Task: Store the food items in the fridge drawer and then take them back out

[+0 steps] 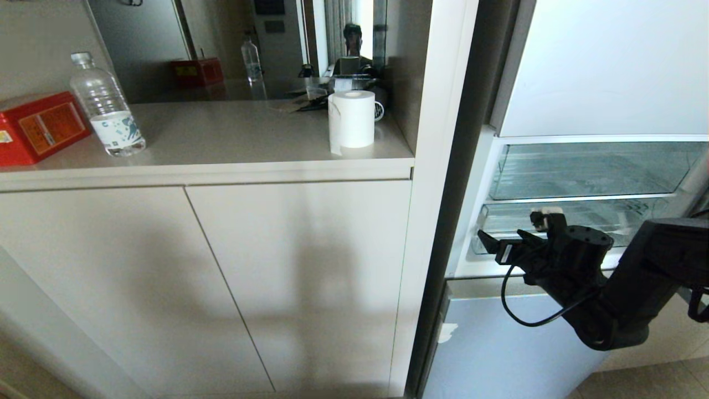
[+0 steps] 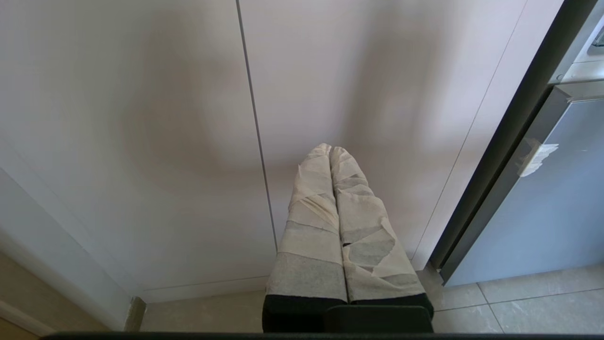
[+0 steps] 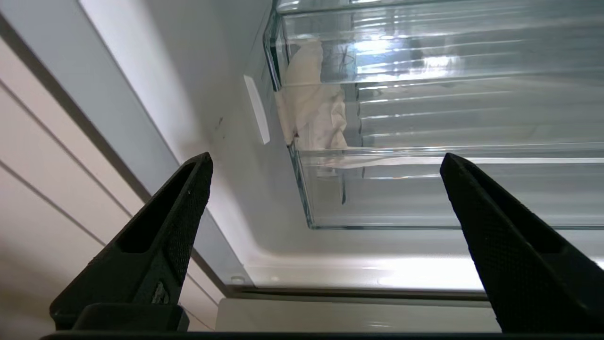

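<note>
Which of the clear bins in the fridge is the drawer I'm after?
Look inside the open fridge, right of the cabinets. Two clear bins sit stacked; the fridge drawer is the lower one. White tape on its front corner sets it apart.

Glossy clear plastic fridge drawer (image 3: 424,198)

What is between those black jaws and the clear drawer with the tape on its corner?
Nothing. In the right wrist view the right gripper is open and empty, short of the fridge drawer, with only open air and the fridge's white sill between them.
</note>
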